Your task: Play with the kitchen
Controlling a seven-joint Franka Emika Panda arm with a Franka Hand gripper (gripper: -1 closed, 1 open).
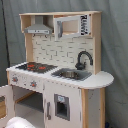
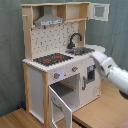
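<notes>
The kitchen point(image 1: 60, 75) point(image 2: 55, 55) is a tall white and light-wood toy with a black-and-red stovetop point(image 1: 35, 66) point(image 2: 52, 59), a black faucet point(image 1: 84, 59) point(image 2: 75, 40) over a sink point(image 1: 70, 74), and a grey hood point(image 1: 37, 27) point(image 2: 50, 20). Its oven door point(image 2: 60, 106) point(image 1: 5, 105) hangs open. In the second exterior view my white arm point(image 2: 116, 75) reaches in from the right. Its gripper point(image 2: 96, 53) is at counter height, before the kitchen's right end. Only a white shape point(image 1: 17, 122) shows at the first exterior view's bottom left.
An upper cupboard door point(image 2: 100, 11) stands open at the top right of the kitchen. Two knobs point(image 2: 56, 75) sit on the front panel below the stovetop. A grey curtain point(image 1: 115, 45) hangs behind. The kitchen stands on a wooden floor point(image 2: 100, 112).
</notes>
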